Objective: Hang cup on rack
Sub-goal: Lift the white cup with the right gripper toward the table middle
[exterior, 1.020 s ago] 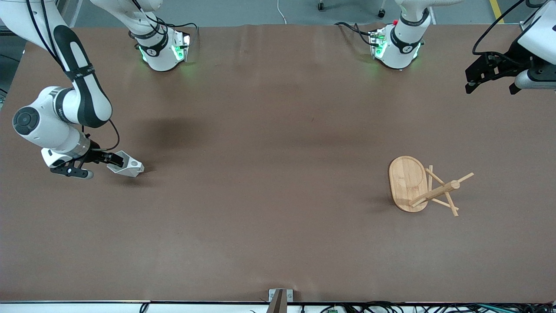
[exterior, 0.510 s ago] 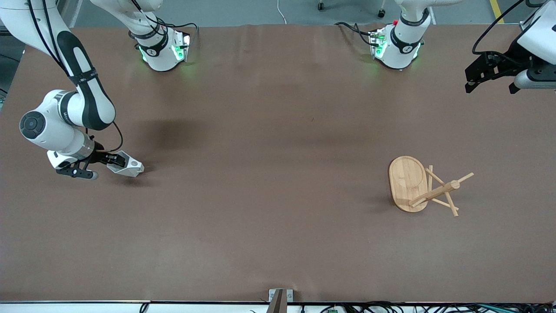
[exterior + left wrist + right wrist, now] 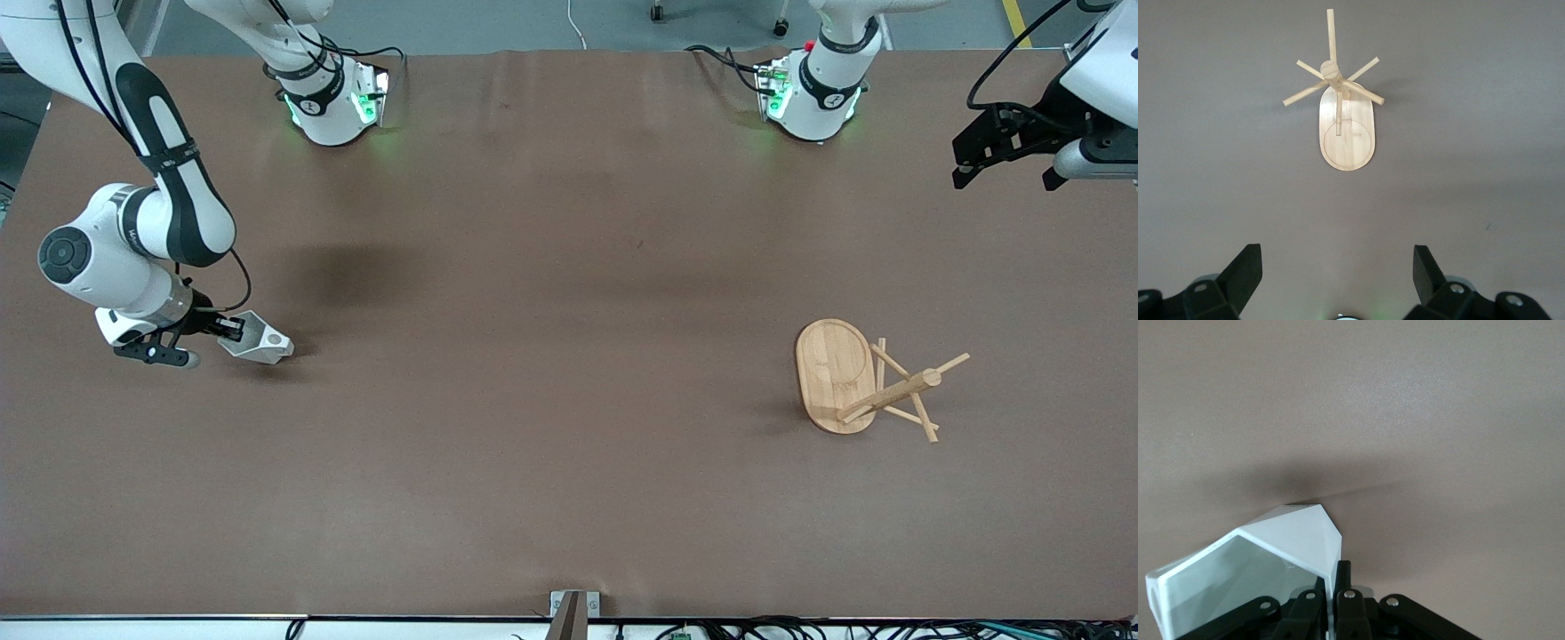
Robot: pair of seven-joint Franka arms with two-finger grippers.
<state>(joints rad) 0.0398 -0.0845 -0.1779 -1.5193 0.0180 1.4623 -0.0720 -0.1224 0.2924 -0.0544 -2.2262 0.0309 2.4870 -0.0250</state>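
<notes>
The white faceted cup [image 3: 258, 340] lies tilted low at the right arm's end of the table, its opening toward the gripper. My right gripper [image 3: 233, 329] is shut on its rim wall, one finger inside and one outside; the right wrist view shows the cup [image 3: 1271, 553] and the pinch of the gripper [image 3: 1338, 572]. I cannot tell whether the cup touches the table. The bamboo rack [image 3: 836, 373] sits toward the left arm's end, its post and pegs [image 3: 907, 387] slanting outward. My left gripper [image 3: 1005, 182] waits open and empty, high over the table's corner; its wrist view shows the rack [image 3: 1345, 133] ahead of the gripper [image 3: 1336, 257].
The brown table top [image 3: 551, 356] spreads wide between the cup and the rack. The two arm bases [image 3: 333, 107] [image 3: 813, 98] stand along the edge farthest from the front camera. A small metal bracket [image 3: 573, 609] sits at the nearest edge.
The right arm's wrist and elbow have shifted slightly toward the cup. The cup has tilted a little and stays in the same spot. The left arm and the rack have not moved.
</notes>
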